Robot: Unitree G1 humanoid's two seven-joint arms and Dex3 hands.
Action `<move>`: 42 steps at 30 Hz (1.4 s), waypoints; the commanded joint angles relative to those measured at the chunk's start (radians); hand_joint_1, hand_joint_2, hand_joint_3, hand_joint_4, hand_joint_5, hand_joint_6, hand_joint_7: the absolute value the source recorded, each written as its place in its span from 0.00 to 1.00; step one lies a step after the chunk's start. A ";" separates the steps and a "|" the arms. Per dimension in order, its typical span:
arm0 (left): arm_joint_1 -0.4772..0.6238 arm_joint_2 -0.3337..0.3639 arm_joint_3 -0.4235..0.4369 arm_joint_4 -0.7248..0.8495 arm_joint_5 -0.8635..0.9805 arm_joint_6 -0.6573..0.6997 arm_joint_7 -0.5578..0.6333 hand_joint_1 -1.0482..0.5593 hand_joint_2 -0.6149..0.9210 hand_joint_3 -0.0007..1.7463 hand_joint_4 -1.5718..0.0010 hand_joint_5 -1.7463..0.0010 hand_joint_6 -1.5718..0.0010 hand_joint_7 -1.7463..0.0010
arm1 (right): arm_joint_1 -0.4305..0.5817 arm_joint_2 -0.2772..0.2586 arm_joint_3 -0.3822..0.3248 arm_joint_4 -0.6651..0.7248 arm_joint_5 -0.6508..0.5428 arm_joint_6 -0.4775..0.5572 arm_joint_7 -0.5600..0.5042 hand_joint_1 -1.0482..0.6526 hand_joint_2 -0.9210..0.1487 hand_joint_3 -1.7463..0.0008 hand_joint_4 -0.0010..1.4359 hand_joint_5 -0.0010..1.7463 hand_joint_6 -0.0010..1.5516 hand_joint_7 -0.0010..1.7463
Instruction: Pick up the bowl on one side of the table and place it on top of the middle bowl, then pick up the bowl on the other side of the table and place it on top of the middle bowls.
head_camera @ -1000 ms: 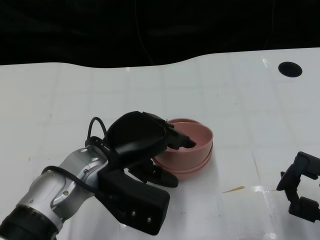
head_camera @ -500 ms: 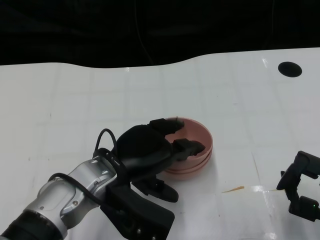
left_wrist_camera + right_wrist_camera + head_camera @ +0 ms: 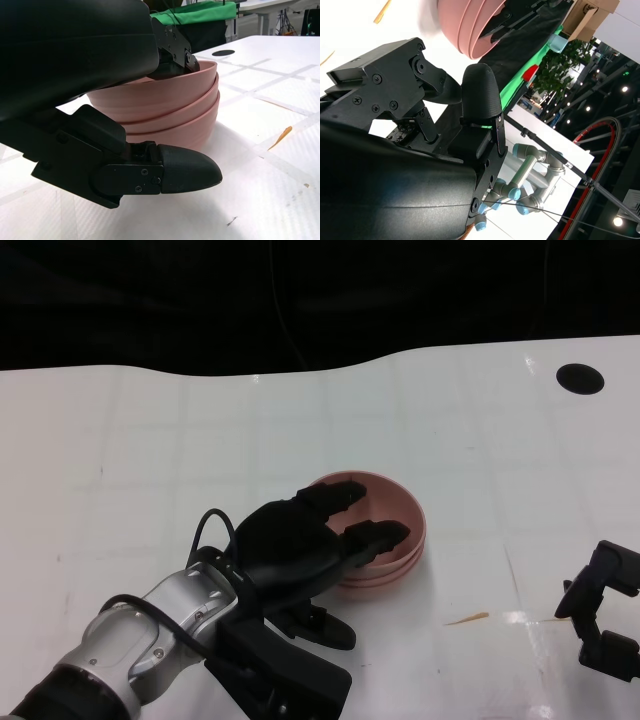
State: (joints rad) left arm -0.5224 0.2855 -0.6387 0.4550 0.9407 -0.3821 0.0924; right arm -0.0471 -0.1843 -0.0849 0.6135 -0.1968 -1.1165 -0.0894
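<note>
- Head view, centre of frame: stack of pink bowls (image 3: 385, 530) nested on the white table (image 3: 150, 440), a little right of the midline; left wrist view shows three rims layered.
- Left hand (image 3: 300, 545), lower left of centre: black shell over the stack's near-left rim, fingers (image 3: 375, 535) spread apart and reaching over the bowl's opening; whether they touch the rim cannot be told. Nothing is clasped.
- Right hand (image 3: 600, 620), lower right edge: held still above the table, well apart from the stack, fingers closed with nothing between them.
- Black round mark (image 3: 580, 378), upper right of the table.
- Orange sliver (image 3: 466, 618) on the table between stack and right hand.
</note>
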 commanded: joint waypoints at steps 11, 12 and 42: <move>0.033 0.024 0.115 -0.068 -0.168 -0.071 0.034 0.04 1.00 0.35 0.96 0.98 0.86 0.99 | -0.004 -0.018 -0.012 0.002 0.007 -0.005 -0.006 0.57 0.31 0.37 0.59 0.98 0.51 0.88; 0.039 0.024 0.130 -0.070 -0.198 -0.084 0.027 0.04 1.00 0.35 0.96 0.98 0.86 0.99 | -0.003 -0.017 -0.013 0.000 0.005 -0.005 -0.008 0.57 0.31 0.37 0.59 0.98 0.51 0.88; 0.411 -0.036 0.613 -0.389 -1.158 0.059 -0.451 0.63 0.81 0.58 0.48 0.32 0.25 0.88 | -0.006 -0.020 -0.024 0.006 -0.008 -0.017 -0.014 0.56 0.30 0.39 0.60 0.98 0.51 0.88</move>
State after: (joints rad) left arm -0.1335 0.2525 -0.0503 0.0534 -0.1984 -0.3125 -0.3482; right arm -0.0518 -0.1859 -0.0999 0.6179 -0.2092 -1.1267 -0.0968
